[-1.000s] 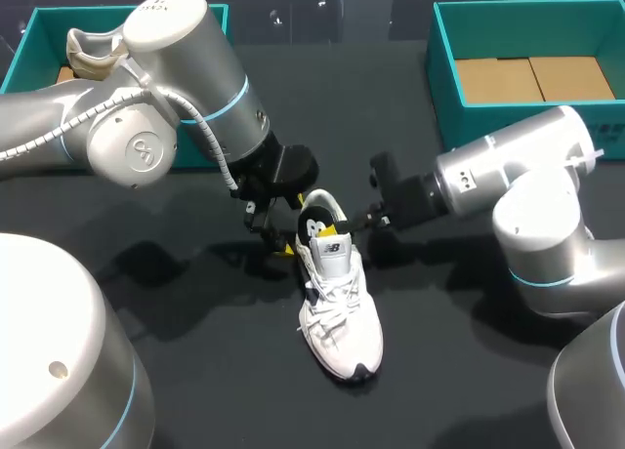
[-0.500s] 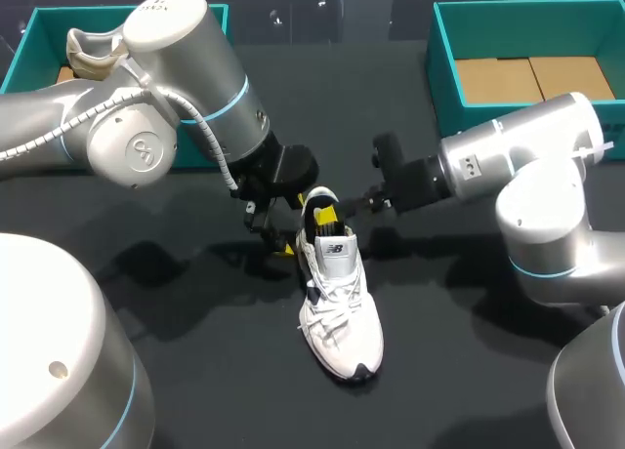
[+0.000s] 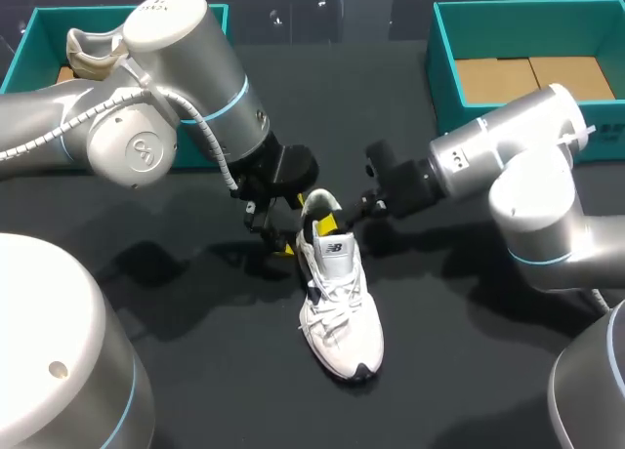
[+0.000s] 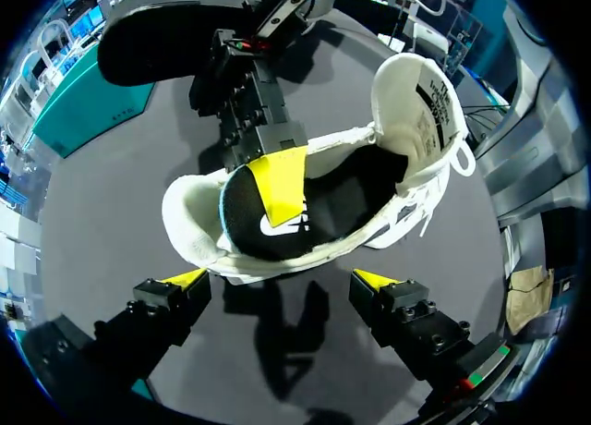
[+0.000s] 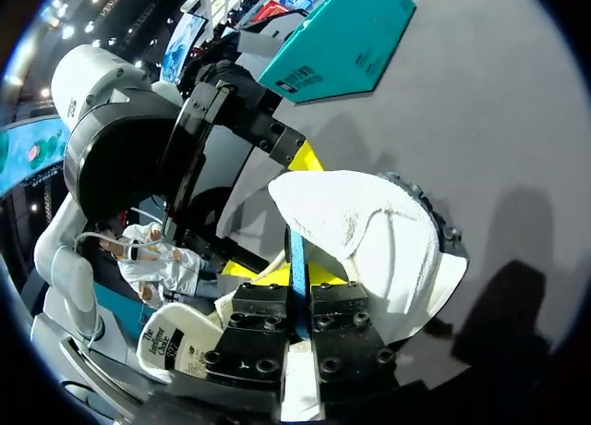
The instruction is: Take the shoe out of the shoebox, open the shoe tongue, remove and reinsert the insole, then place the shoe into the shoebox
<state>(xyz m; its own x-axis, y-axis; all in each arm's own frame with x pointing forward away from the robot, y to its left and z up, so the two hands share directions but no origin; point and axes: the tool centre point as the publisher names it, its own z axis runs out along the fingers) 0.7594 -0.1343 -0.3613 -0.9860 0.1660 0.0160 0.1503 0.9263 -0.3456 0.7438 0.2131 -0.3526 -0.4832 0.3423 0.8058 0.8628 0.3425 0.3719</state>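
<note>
A white sneaker (image 3: 342, 303) lies on the dark table with its toe toward the front edge. In the left wrist view its tongue (image 4: 420, 83) is folded open and the black insole (image 4: 277, 222) shows inside. My right gripper (image 3: 332, 221) reaches into the heel opening. In its own wrist view the gripper (image 5: 296, 275) is shut on the insole's thin blue-edged heel end (image 5: 297, 249). My left gripper (image 3: 276, 236) stands open just left of the heel. Its yellow tips (image 4: 185, 279) sit apart on that same side, not touching the shoe.
A teal shoebox (image 3: 444, 68) with a cardboard floor stands at the back right. Another teal box (image 3: 24, 49) at the back left holds a beige shoe (image 3: 93, 54). Bare dark table lies in front of the sneaker.
My right arm has shifted left, bringing its fingers deeper over the heel opening; they parted briefly and closed again on the insole. The left arm and the sneaker have kept still.
</note>
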